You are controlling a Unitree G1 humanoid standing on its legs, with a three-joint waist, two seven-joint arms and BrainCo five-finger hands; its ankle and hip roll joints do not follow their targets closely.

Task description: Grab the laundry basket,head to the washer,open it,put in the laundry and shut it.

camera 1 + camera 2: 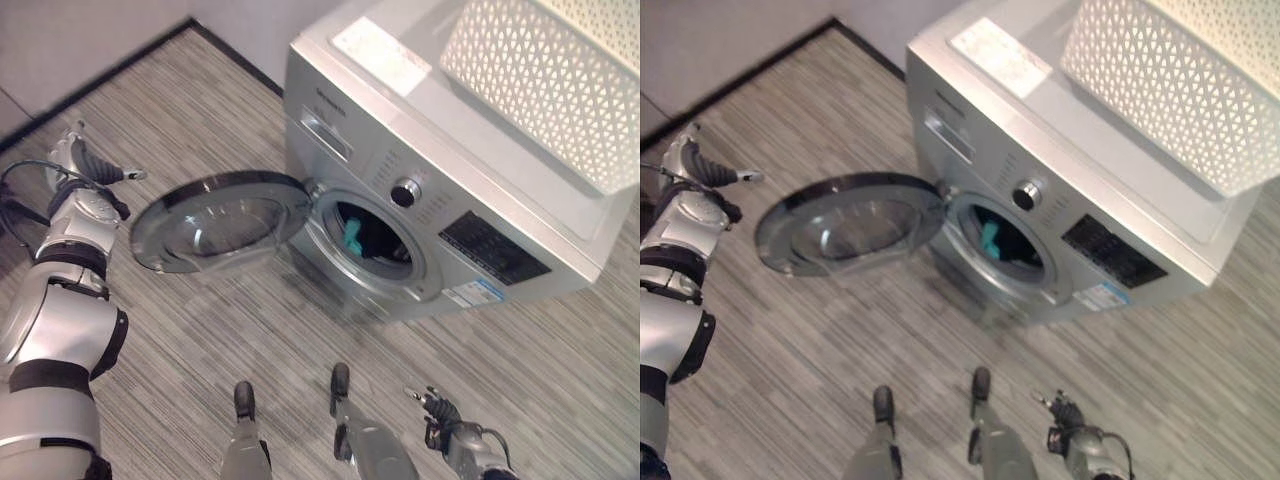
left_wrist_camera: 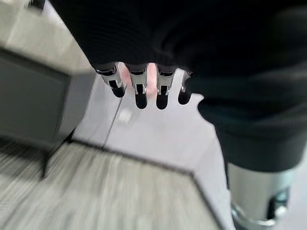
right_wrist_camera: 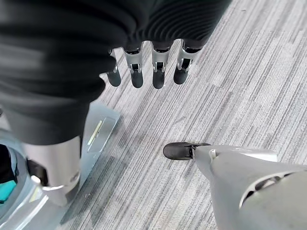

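Observation:
A silver front-loading washer [image 1: 470, 175] stands on the floor, and its round door [image 1: 222, 220] is swung wide open to the left. Inside the drum opening [image 1: 378, 243] lies dark laundry with a teal piece [image 1: 354, 238]. A white lattice laundry basket [image 1: 545, 80] sits on top of the washer at the right. My left hand [image 1: 88, 160] hovers just left of the door's outer edge, open and empty, with its fingers [image 2: 139, 91] relaxed. My right hand [image 1: 442, 408] hangs low near the floor in front of the washer, its fingers [image 3: 156, 72] straight and holding nothing.
A pale wall with a dark baseboard [image 1: 120, 70] runs behind and to the left of the washer. Grey striped floor [image 1: 250, 330] spreads in front of the machine. The control knob [image 1: 404, 192] sits above the drum opening.

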